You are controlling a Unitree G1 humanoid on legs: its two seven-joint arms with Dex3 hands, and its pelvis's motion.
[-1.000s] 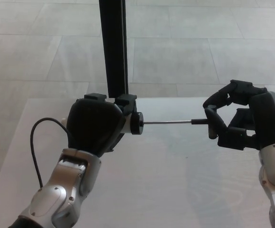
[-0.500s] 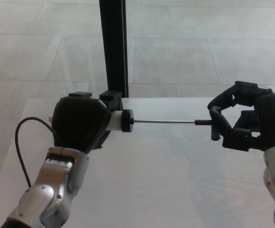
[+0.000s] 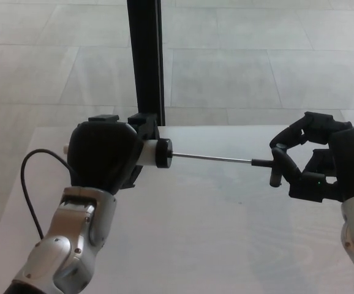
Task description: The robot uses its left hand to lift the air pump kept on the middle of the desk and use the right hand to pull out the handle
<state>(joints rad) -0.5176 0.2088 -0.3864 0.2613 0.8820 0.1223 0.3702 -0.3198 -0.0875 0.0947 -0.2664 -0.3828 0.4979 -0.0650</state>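
My left hand is shut on the air pump, holding its white barrel and black end cap level above the desk. A thin metal rod runs out of the cap to the right, ending in the black handle. My right hand is shut on that handle, fingers curled around the crossbar. A black cable loops down from my left hand to its forearm. Most of the barrel is hidden inside my left hand.
The pale desk fills the lower half of the view, its far edge near the hands. A black vertical post rises behind the left hand. Tiled floor lies beyond.
The rod has come out longer: my left hand carried the pump body to the left while my right hand shifted slightly right and down with the handle.
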